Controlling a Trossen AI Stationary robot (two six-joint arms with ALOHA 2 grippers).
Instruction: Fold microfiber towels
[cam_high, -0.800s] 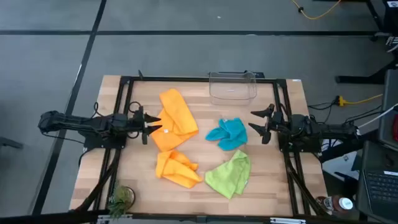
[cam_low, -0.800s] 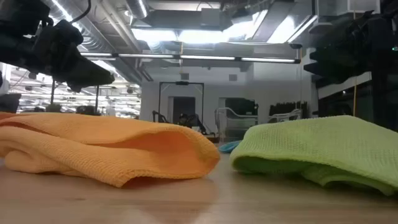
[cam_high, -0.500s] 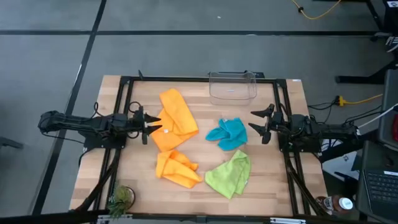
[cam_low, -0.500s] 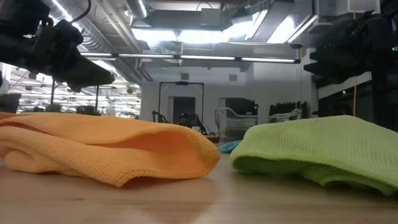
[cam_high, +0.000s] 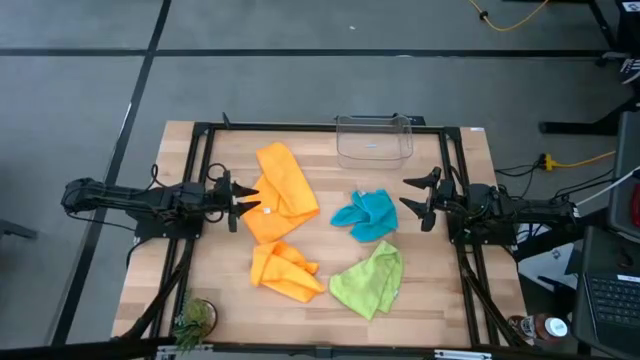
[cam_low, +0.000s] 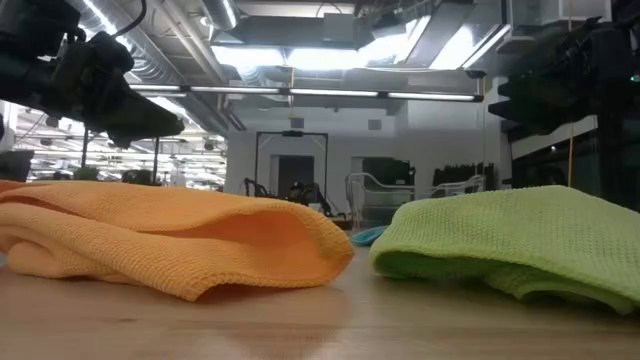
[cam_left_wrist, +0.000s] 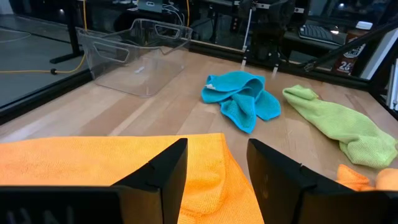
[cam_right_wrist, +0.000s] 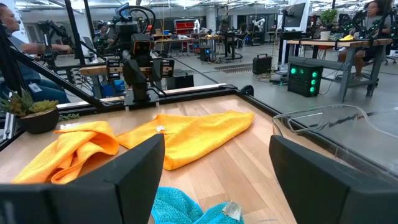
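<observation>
Four microfiber towels lie crumpled on the wooden table. A long orange towel (cam_high: 282, 190) lies far left of centre, a second orange one (cam_high: 283, 271) near left, a teal one (cam_high: 367, 214) at centre right and a lime green one (cam_high: 369, 281) near right. My left gripper (cam_high: 246, 200) hovers open at the long orange towel's left edge (cam_left_wrist: 112, 163), above it and apart. My right gripper (cam_high: 420, 200) stands open to the right of the teal towel (cam_right_wrist: 186, 211), touching nothing.
A clear plastic bin (cam_high: 374, 140) stands at the table's far edge, right of centre. A small potted plant (cam_high: 192, 322) sits at the near left corner. A black frame (cam_high: 200, 160) runs along the table's sides. Bare wood shows between the towels.
</observation>
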